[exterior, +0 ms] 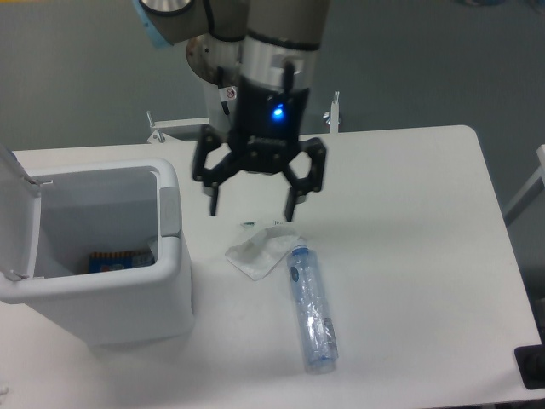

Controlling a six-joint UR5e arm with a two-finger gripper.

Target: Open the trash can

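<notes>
The white trash can point(162, 294) stands at the left of the table with its lid point(15, 200) swung up on the far left side. Its inside shows, with a blue and orange packet point(115, 258) at the bottom. A grey push tab point(170, 210) sits on the right rim. My gripper point(251, 207) hangs open to the right of the can, above the table and apart from the rim, with nothing between its fingers.
A crumpled white wrapper point(260, 251) lies on the table just below the gripper. A crushed clear plastic bottle point(311, 307) lies beside it, pointing toward the front edge. Metal brackets point(332, 115) stand behind the table's far edge.
</notes>
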